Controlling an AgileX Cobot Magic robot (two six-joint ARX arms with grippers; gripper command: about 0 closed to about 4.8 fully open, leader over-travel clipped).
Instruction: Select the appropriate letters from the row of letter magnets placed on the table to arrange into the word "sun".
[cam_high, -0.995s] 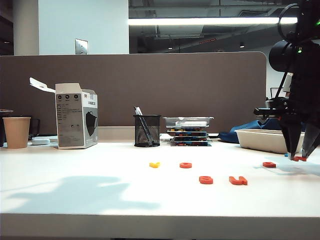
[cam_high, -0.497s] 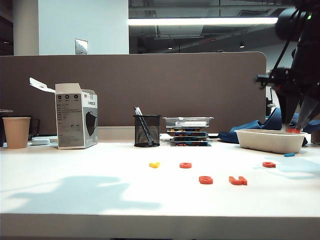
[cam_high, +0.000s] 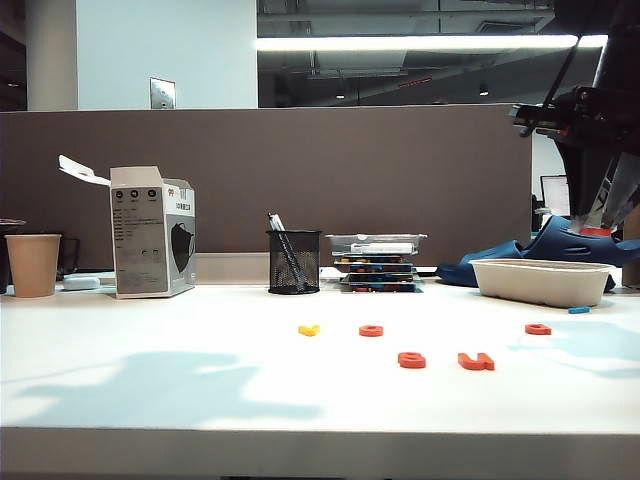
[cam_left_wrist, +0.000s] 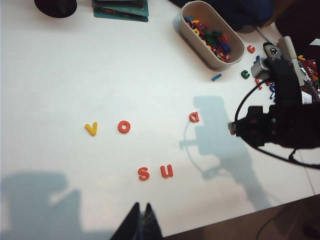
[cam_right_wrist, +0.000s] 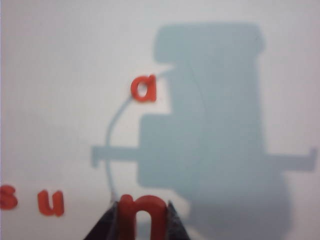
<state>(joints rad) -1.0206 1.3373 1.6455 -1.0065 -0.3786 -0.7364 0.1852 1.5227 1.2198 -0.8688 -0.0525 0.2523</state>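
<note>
Right pincer (cam_right_wrist: 142, 220) rose off the table (cam_high: 200, 380) clamping the orange-red plastic letter n (cam_right_wrist: 145, 212), off to the right of s (cam_right_wrist: 7, 196) and u (cam_right_wrist: 51, 202), ready to finish the word; left pincer (cam_left_wrist: 141, 227) together, parked clear.

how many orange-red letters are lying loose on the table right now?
At least 6: the s and u side by side in front, the o beside the yellow letter, the a further right, the others by the tub. Another, the n, is in the right end effector.
</note>
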